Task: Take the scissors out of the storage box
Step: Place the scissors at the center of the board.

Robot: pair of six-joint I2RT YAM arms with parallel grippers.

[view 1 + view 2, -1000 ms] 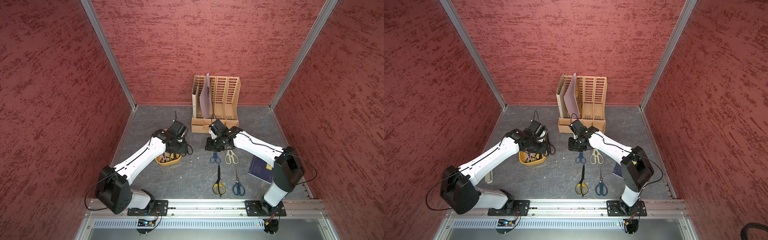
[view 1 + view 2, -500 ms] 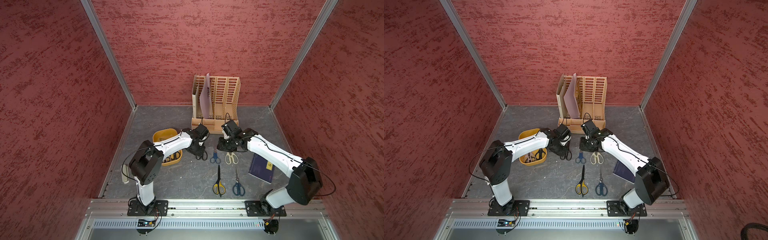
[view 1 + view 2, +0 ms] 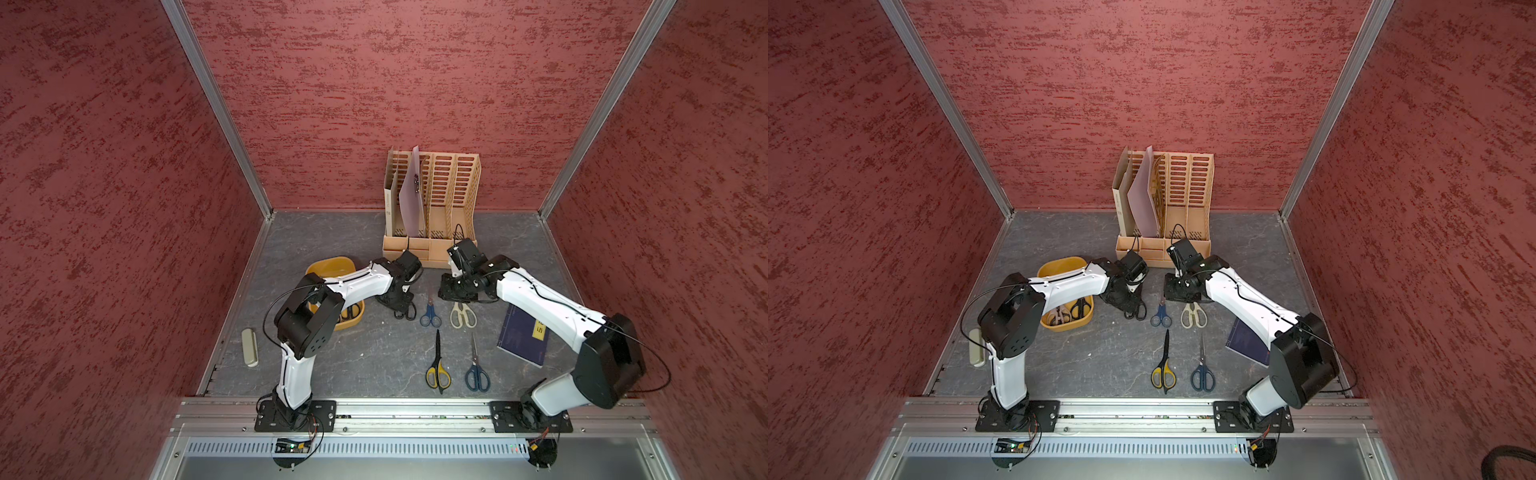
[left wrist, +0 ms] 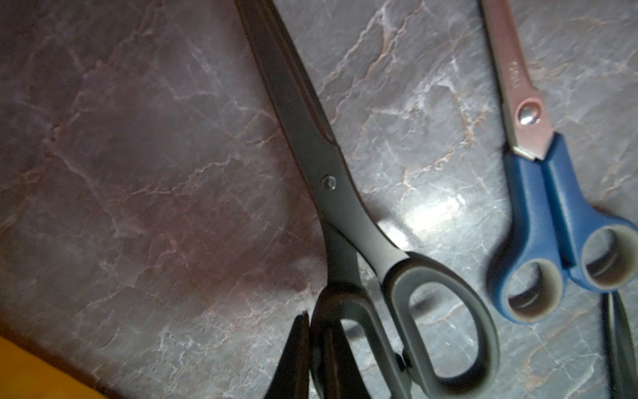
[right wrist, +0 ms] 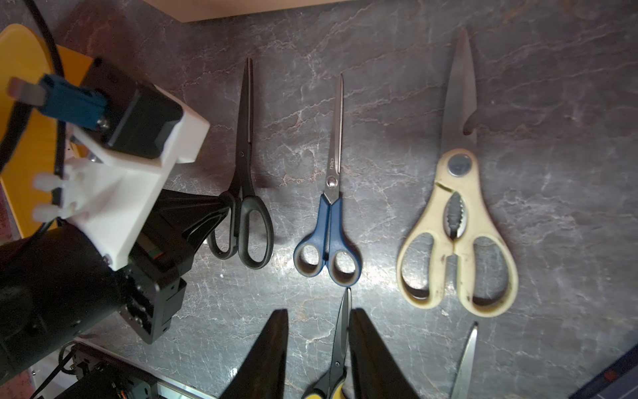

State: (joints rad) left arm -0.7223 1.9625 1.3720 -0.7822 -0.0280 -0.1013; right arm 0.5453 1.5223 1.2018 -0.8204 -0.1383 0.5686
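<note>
Read the table (image 3: 353, 365) as a clock in both top views, with 12 at the back wall and 6 at your rail. Your left gripper (image 5: 219, 209) is clenched on the smaller handle ring of the black-handled scissors (image 5: 245, 193), close to the table's centre. That pair is outside the box, low over the table with its blades pointing to 12 o'clock. You cannot tell from these views whether it rests fully on the surface.

The storage box (image 3: 332, 264) sits at 9 o'clock from that pair, partly under your left arm. Inside it, in a top view, you see a black-handled pair (image 3: 1080, 307) beside pale shears (image 3: 1057, 318). The arm hides the rest of the interior.

At 3 o'clock from the held pair lies a dark blue pair (image 3: 430, 316), and at 3 o'clock from that lie the cream shears (image 3: 462, 316). The three are side by side without touching. At 6 o'clock from the dark blue pair lies the yellow-and-black pair (image 3: 437, 365), with a second dark blue pair (image 3: 476, 370) at its 3 o'clock.

Your right gripper (image 5: 319, 312) hangs above the table at 12 o'clock from the cream shears' handles, its fingers (image 5: 272, 352) parted and grasping nothing.

The file organiser (image 3: 432, 199) stands at 12 o'clock against the back wall. A notebook (image 3: 523, 336) lies at 3 o'clock near your right arm.
</note>
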